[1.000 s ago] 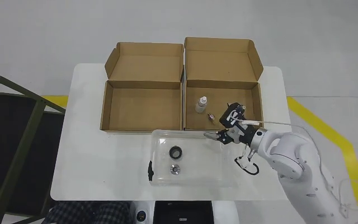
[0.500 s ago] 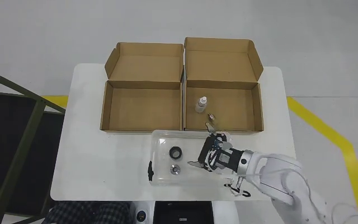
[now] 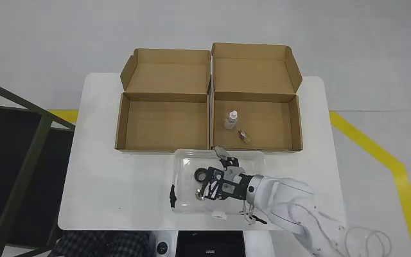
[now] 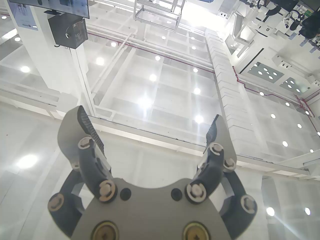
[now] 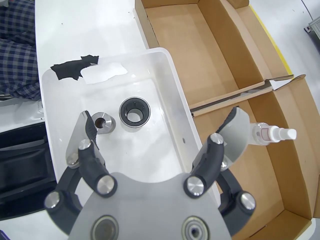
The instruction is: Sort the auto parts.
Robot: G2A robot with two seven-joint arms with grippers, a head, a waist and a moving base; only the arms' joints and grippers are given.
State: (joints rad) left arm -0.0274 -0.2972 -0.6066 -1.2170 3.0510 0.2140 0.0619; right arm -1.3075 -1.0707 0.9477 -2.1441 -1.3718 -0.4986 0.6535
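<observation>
- Top view: right gripper [image 3: 215, 172] hangs over a clear plastic tub [image 3: 192, 152] at the near edge of the white table [image 3: 103, 160]. Jaws are spread wide and grip nothing.
- Two parts lie on the tub floor, apart from each other: a black ring [image 3: 202, 174] and a short metal bushing [image 3: 201, 194], with the bushing nearer the robot.
- Right wrist view: seen past the right gripper [image 5: 161, 114], the black ring [image 5: 135, 112] lies flat in the gap between the two fingers, hole upward, closer to one finger than the other.
- The metal bushing [image 5: 103, 123] sits just beside that same fingertip [image 5: 86, 119]. Contact between the two cannot be told.
- The other fingertip [image 5: 235, 116] is past the tub [image 5: 160, 53] rim, over the edge of the cardboard boxes.
- Two open cardboard boxes stand side by side behind the tub. The right box [image 3: 270, 125] holds a small spray bottle [image 3: 230, 119] and a small metal piece [image 3: 243, 134]. The left box [image 3: 164, 125] has a bare floor.
- A strip of black tape [image 5: 72, 68] sticks to the tub rim at the end away from the arm.
- Left wrist view: left gripper [image 4: 148, 116] points up at the ceiling, jaws wide apart, nothing between them.
</observation>
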